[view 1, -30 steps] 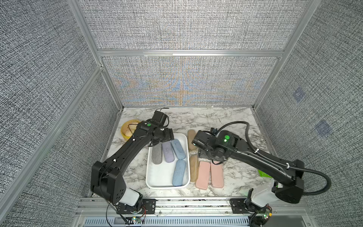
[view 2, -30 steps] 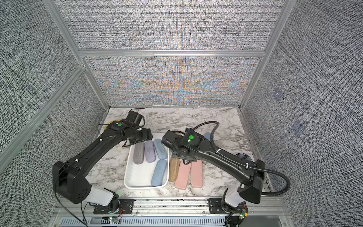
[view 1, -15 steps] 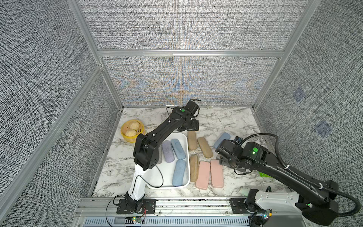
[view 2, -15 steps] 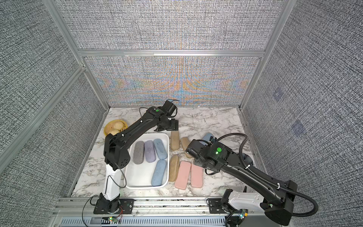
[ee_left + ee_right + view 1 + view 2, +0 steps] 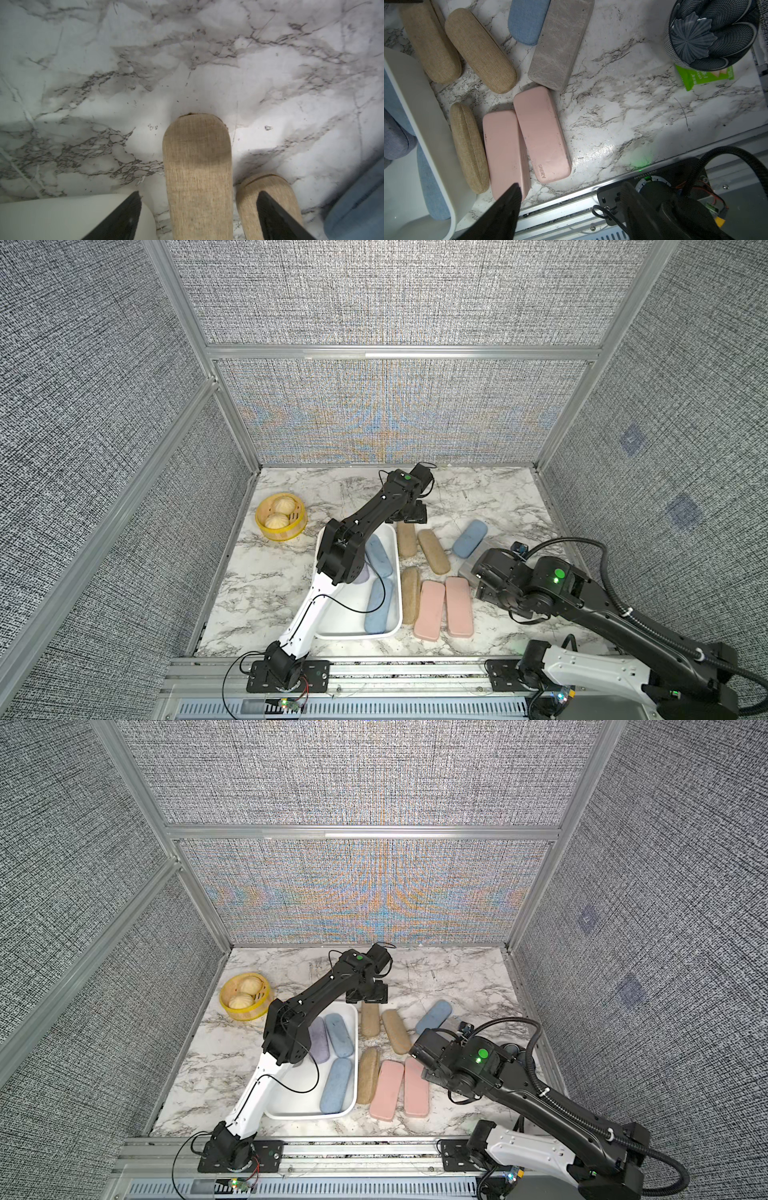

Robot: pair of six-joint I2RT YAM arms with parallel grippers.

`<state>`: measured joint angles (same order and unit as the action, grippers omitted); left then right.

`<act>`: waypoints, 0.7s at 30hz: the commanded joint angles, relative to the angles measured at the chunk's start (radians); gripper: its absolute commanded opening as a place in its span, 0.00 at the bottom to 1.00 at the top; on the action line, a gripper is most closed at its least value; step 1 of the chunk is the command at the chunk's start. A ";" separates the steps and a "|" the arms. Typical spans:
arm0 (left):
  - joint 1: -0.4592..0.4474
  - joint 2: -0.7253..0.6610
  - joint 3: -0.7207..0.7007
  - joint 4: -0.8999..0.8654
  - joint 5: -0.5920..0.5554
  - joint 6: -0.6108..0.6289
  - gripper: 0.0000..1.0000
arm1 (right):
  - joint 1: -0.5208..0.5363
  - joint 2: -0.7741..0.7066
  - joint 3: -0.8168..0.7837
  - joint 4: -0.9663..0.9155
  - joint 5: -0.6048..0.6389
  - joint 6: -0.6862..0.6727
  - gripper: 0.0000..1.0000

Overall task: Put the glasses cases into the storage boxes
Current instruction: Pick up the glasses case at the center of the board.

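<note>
Grey woven walls [image 5: 374, 302] around a marbled desk [image 5: 478, 506]. Left of centre, white storage box [image 5: 357, 634] holding two blue cases [image 5: 338, 1034] and a lilac case [image 5: 319, 1042]. Beside its right wall, three tan cases [image 5: 433, 551], two pink cases [image 5: 429, 610] lying side by side, then a lone blue case [image 5: 469, 538] and grey blocky case [image 5: 560, 45]. Left fingers [image 5: 124, 218] spread astride the far tan case [image 5: 197, 166], clear of it. Right fingers [image 5: 506, 212] spread, clasping nothing, near the pink pair.

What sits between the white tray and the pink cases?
One tan case, lying along the white tray's wall beside the adjacent pink case; clearest in the right wrist view.
</note>
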<state>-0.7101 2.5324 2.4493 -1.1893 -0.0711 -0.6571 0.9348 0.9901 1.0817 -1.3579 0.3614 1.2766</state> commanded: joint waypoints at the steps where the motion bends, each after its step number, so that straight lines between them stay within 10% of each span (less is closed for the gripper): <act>1: 0.000 0.015 0.005 -0.008 0.010 -0.027 0.88 | -0.004 -0.020 -0.008 -0.027 0.005 0.013 0.77; 21: -0.002 0.068 0.005 0.063 0.117 -0.064 0.71 | -0.018 -0.080 -0.029 -0.064 0.018 0.041 0.76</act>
<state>-0.7113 2.5961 2.4550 -1.1442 0.0261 -0.7086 0.9169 0.9112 1.0515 -1.4033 0.3614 1.3029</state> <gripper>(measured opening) 0.723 0.758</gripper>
